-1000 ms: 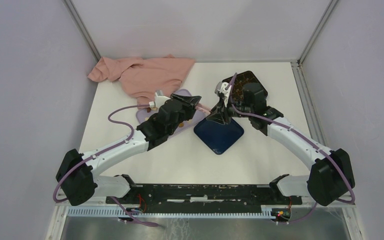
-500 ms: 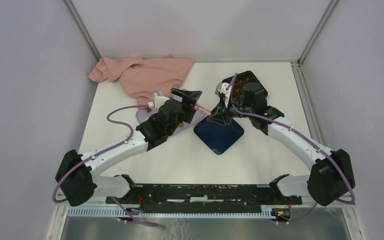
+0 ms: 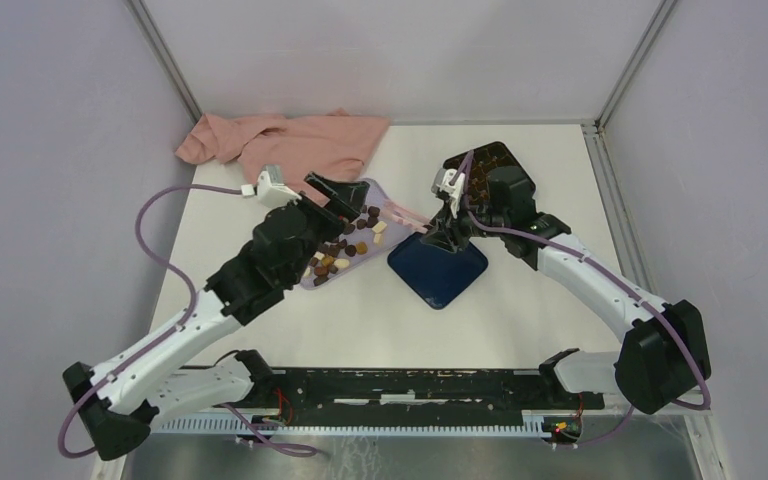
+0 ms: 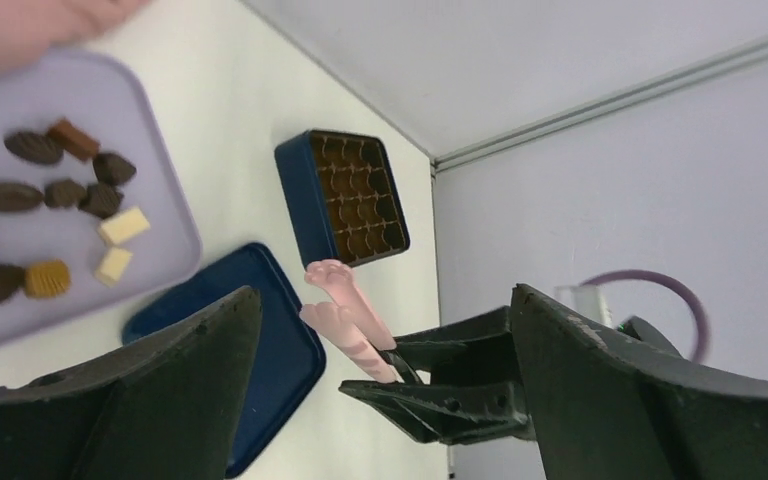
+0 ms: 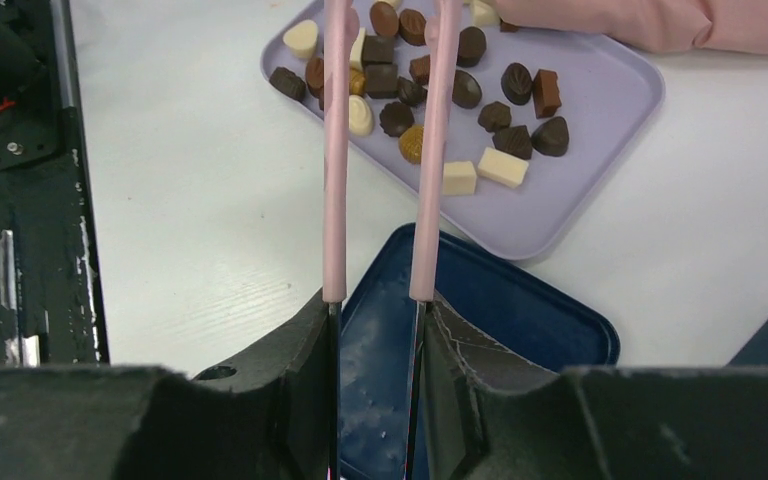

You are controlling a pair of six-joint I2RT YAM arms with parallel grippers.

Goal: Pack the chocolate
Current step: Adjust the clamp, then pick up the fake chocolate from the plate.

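Note:
Several pieces of chocolate [image 5: 430,90], dark brown, light brown and cream, lie loose on the lilac tray [image 5: 600,100]. My right gripper [image 5: 378,305] is shut on pink tongs [image 5: 335,150], whose two arms reach out over the tray's right end. They stand a little apart with nothing between them. It hovers above the dark blue lid [image 3: 438,270]. My left gripper [image 3: 338,193] hangs open and empty above the tray's far-left side. The dark blue box [image 4: 345,195] with its brown grid insert sits at the back right, partly hidden behind the right arm in the top view.
A pink cloth [image 3: 290,145] lies crumpled at the back left, touching the tray's far edge. The enclosure's grey walls close in on three sides. The black base rail [image 3: 400,385] runs along the near edge.
My left gripper has opened wide, and the left arm has moved up and a little to the left, uncovering the chocolate. The right arm has barely moved.

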